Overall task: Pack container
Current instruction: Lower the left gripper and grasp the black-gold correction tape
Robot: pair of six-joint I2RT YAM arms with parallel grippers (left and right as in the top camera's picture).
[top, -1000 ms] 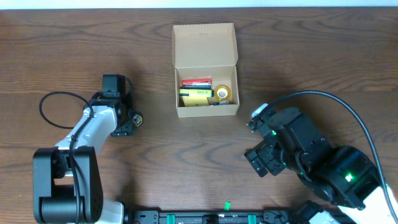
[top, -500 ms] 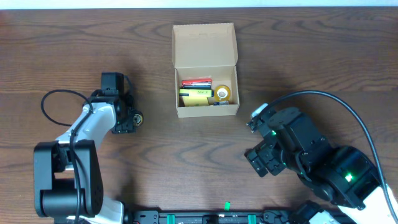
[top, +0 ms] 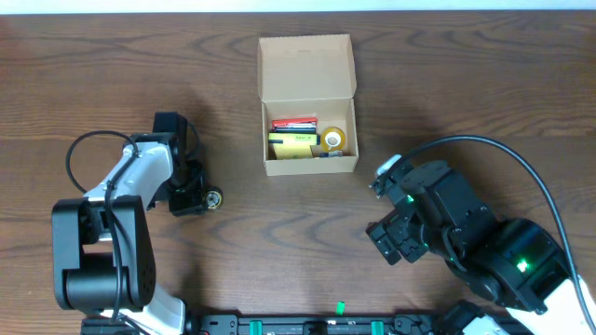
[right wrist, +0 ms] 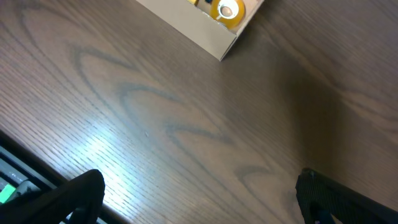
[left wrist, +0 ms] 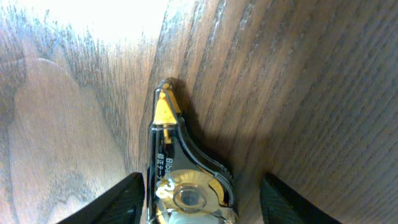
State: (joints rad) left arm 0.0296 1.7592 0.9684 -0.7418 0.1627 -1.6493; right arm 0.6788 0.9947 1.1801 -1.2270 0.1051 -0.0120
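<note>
The container (top: 307, 102), a tan cardboard box with its flap lid standing open at the back, sits at the table's far middle. Inside lie a red item, a yellow pad (top: 292, 141), a dark pen and a yellow tape roll (top: 333, 140). A clear and yellow correction tape dispenser (left wrist: 186, 180) lies on the wood between the fingers of my left gripper (left wrist: 202, 193). The left finger is close against the dispenser and a gap remains on the right, so this gripper is open. In the overhead view the dispenser (top: 213, 197) shows beside the left gripper (top: 191, 197). My right gripper (right wrist: 208, 199) is open over bare wood.
The container's near corner (right wrist: 205, 31) with the tape roll (right wrist: 227, 10) shows at the top of the right wrist view. The right arm (top: 466, 242) fills the front right. A black rail (top: 307, 326) runs along the front edge.
My left gripper has moved toward the table's front, the dispenser has shifted with it, and its jaws have narrowed. The right arm has not moved.
</note>
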